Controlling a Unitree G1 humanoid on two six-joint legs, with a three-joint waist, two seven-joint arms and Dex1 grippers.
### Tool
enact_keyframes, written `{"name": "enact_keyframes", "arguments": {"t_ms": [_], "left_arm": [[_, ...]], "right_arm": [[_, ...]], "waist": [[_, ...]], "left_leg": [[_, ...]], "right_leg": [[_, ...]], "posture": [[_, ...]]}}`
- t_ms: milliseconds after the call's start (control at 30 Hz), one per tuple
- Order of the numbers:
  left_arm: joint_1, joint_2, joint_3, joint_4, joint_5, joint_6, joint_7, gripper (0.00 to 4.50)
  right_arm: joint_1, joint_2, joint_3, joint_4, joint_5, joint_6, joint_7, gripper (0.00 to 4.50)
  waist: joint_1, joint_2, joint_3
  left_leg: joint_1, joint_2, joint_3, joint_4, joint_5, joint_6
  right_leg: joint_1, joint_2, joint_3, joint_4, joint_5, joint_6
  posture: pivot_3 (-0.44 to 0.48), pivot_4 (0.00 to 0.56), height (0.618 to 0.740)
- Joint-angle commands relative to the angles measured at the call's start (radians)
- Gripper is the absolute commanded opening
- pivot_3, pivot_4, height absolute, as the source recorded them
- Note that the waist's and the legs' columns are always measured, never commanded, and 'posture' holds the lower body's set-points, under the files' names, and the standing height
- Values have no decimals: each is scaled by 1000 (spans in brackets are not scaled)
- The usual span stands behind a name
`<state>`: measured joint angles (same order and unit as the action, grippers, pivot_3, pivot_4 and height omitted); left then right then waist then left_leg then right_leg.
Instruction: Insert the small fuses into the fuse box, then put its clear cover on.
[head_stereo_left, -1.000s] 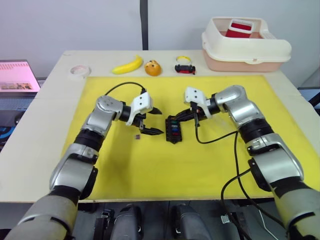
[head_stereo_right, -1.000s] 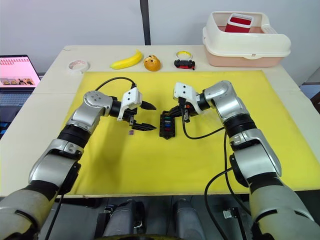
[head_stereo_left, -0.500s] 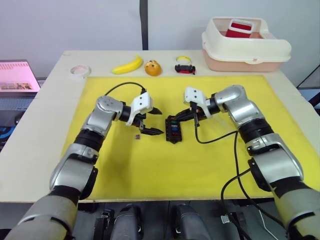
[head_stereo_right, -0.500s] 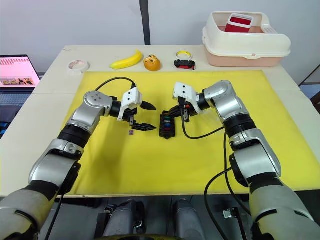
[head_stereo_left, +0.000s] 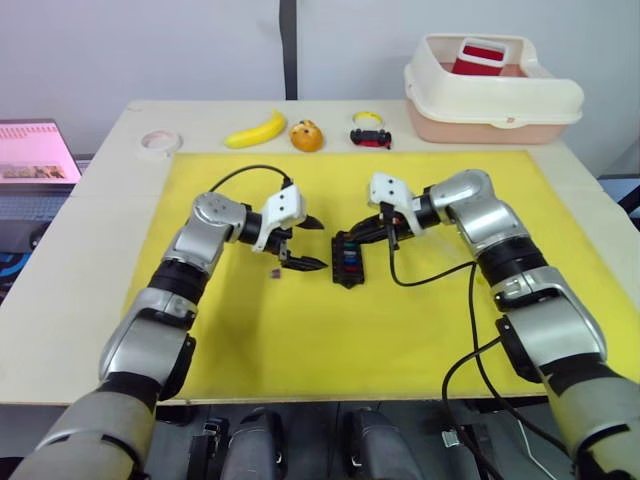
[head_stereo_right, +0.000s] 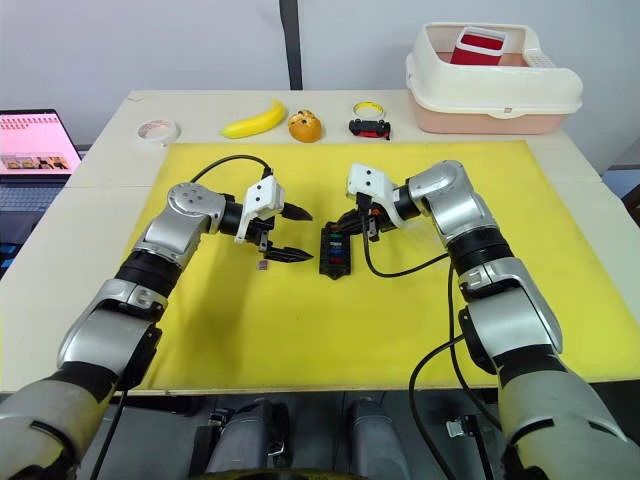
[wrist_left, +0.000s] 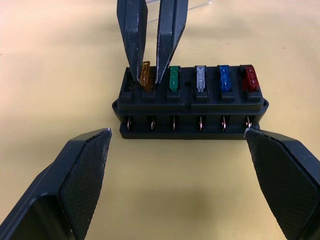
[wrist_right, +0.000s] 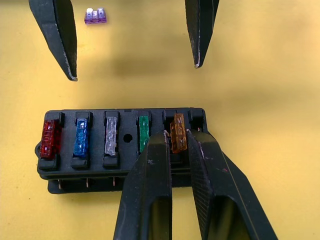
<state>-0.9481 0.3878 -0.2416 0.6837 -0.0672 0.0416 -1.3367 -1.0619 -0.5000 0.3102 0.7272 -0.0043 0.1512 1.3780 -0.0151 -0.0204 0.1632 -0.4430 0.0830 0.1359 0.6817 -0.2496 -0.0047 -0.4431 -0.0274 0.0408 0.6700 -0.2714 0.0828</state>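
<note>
Head views: fuse box (head_stereo_left: 346, 260) sits mid yellow mat (head_stereo_left: 300, 340), between both grippers. Left gripper (head_stereo_left: 305, 243) hangs beside it, fingers spread wide, holding nothing. Right gripper (head_stereo_left: 362, 232) is down on the box's far end. One purple fuse (head_stereo_left: 273, 272) lies loose on the mat by the left gripper.

Left wrist view: five fuses counted in one row, amber (wrist_left: 146, 75), green (wrist_left: 174, 78), clear-grey (wrist_left: 200, 77), blue (wrist_left: 224, 78), red (wrist_left: 250, 77). Front row of slots looks empty, only metal contacts. Something clear (wrist_left: 197, 3) shows at the far edge, can't tell what.

Right wrist view: right gripper's fingers (wrist_right: 150, 170) slightly apart on either side of the amber fuse, which is in its slot.
</note>
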Motion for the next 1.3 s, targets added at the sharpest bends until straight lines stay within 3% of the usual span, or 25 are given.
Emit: {"name": "enact_keyframes", "arguments": {"t_ms": [33,1300], "left_arm": [[-10,1,7,-29,0,-1,4,4500],[-19,-3,5,-10,6,-15,16,4500]], "right_arm": [[-14,-7,-25,-48,11,6,9,643],[-47,-13,-72,-88,43,92,23,643]], "waist": [[0,0,0],[1,0,0]], "left_leg": [[0,0,0,0,0,0],[0,0,0,0,0,0]], "right_leg": [[0,0,0,0,0,0],[0,0,0,0,0,0]], "posture": [[0,150,739],[0,150,739]]}}
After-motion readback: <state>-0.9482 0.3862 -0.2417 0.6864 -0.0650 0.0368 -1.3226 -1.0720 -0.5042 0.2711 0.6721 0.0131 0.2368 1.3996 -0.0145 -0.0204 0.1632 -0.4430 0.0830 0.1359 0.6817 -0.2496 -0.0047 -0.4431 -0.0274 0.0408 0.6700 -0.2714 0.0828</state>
